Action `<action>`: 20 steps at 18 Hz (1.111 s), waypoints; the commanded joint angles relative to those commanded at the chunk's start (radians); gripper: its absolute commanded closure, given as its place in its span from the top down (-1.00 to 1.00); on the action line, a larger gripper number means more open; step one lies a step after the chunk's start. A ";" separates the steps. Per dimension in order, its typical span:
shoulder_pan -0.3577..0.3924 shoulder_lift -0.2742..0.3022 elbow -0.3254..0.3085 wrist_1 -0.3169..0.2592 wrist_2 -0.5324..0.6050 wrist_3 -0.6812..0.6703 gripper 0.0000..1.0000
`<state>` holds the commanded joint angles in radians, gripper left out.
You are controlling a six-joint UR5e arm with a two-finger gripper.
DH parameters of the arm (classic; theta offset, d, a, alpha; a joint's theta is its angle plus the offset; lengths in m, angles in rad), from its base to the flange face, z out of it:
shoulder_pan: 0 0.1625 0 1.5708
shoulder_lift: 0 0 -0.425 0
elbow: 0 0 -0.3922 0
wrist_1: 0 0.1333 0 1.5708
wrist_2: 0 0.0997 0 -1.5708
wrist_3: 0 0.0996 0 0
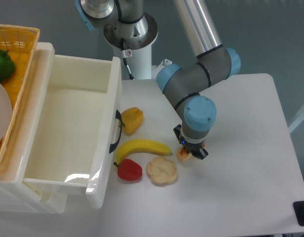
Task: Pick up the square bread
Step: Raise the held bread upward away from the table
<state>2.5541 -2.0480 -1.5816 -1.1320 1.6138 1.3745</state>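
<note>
The square bread (184, 156) shows only as a small orange-brown piece under the arm's blue wrist, just right of the banana's tip. My gripper (191, 150) points straight down over it, with its black fingers (201, 153) closed on either side of the bread. Most of the bread is hidden by the wrist, and I cannot tell whether it rests on the white table (240, 148) or hangs just above it.
A banana (142, 147), a red pepper (129, 170) and a round pale bun (161, 171) lie just left of the gripper. A yellow bell pepper (132, 120) sits by the open white drawer (72, 128). A wicker basket (16, 49) stands at far left.
</note>
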 joint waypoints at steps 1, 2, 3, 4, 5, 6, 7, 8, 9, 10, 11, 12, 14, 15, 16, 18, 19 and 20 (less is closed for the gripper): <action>0.005 0.014 0.012 -0.026 -0.009 -0.011 -1.00; 0.012 0.029 0.028 -0.066 -0.023 -0.017 -1.00; 0.018 0.043 0.041 -0.109 -0.040 -0.017 -1.00; 0.023 0.057 0.052 -0.142 -0.052 -0.017 -1.00; 0.026 0.067 0.057 -0.164 -0.061 -0.017 -1.00; 0.028 0.075 0.057 -0.175 -0.063 -0.018 -1.00; 0.028 0.083 0.055 -0.183 -0.063 -0.018 -1.00; 0.029 0.091 0.055 -0.193 -0.063 -0.018 -1.00; 0.029 0.103 0.057 -0.209 -0.063 -0.018 -1.00; 0.031 0.115 0.057 -0.222 -0.064 -0.020 -1.00; 0.032 0.130 0.055 -0.241 -0.066 -0.023 -1.00; 0.035 0.146 0.054 -0.258 -0.064 -0.028 -1.00; 0.034 0.169 0.049 -0.270 -0.066 -0.032 -1.00; 0.031 0.175 0.046 -0.270 -0.071 -0.040 -1.00; 0.031 0.180 0.043 -0.272 -0.074 -0.045 -1.00; 0.031 0.195 0.028 -0.282 -0.074 -0.045 -1.00; 0.031 0.198 0.025 -0.284 -0.074 -0.045 -1.00; 0.031 0.199 0.023 -0.284 -0.074 -0.045 -1.00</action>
<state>2.5848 -1.8485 -1.5585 -1.4159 1.5401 1.3300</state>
